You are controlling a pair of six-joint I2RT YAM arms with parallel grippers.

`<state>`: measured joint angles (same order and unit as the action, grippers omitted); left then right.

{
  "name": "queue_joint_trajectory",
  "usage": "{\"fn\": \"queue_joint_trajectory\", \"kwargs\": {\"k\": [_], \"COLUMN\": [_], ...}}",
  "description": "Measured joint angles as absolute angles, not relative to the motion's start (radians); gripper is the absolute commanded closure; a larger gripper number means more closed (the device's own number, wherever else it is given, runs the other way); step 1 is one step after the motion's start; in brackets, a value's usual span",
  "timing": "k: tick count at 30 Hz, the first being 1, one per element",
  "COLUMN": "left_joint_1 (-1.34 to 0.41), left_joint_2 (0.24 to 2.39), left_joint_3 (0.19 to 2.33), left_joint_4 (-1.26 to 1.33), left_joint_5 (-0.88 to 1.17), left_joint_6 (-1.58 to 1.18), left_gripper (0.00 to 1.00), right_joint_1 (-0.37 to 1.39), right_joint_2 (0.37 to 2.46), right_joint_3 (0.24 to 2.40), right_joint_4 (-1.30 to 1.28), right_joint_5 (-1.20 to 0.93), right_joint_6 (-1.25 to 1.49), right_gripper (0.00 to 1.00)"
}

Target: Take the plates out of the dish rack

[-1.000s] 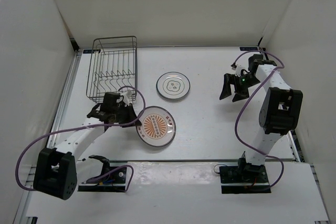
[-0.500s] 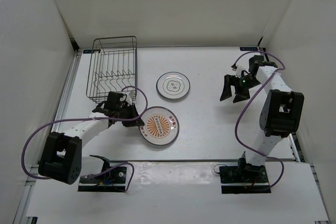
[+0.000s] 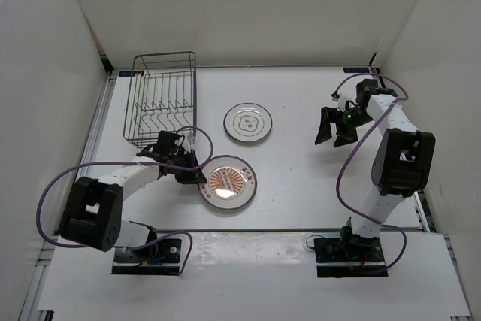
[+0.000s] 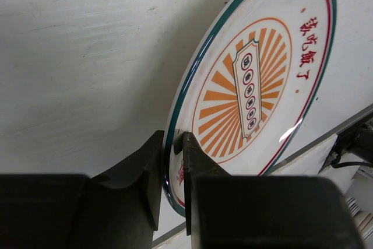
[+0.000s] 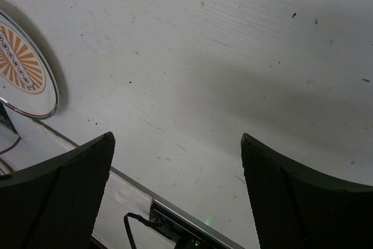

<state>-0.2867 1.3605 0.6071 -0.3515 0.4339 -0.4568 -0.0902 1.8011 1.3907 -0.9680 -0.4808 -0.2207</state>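
Note:
The plate with the orange sunburst centre (image 3: 228, 181) lies on the table in front of the dish rack (image 3: 160, 99). My left gripper (image 3: 197, 176) is at its left rim. In the left wrist view the plate (image 4: 256, 80) has its rim loose between the two fingers of the left gripper (image 4: 173, 150). A plate with grey rings (image 3: 248, 123) lies flat to the right of the rack. No plate shows in the rack. My right gripper (image 3: 334, 134) hangs open over bare table at the right, and nothing sits between the wide-apart jaws of the right gripper (image 5: 175, 138).
White walls close in the table on the left, back and right. The sunburst plate (image 5: 23, 68) shows at the left edge of the right wrist view. A metal strip and cables (image 5: 175, 225) run along the table's near edge.
My left arm has lowered the sunburst plate a little. The right arm has hardly moved.

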Motion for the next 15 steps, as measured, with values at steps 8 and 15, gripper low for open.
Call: {"fn": "queue_joint_trajectory", "kwargs": {"k": [8, 15], "left_joint_1": [-0.304, -0.329], "left_joint_2": [1.386, 1.419], "left_joint_3": [0.607, 0.651], "left_joint_4": [-0.391, -0.446], "left_joint_5": [0.382, 0.315], "left_joint_6": [-0.455, -0.453], "left_gripper": [0.65, 0.56], "right_joint_1": [-0.090, -0.090], "right_joint_2": [1.801, 1.801], "right_joint_3": [1.391, 1.391], "right_joint_4": [-0.968, -0.968], "right_joint_5": [-0.481, -0.480], "right_joint_6": [-0.220, -0.220], "right_gripper": [0.10, 0.10]}}
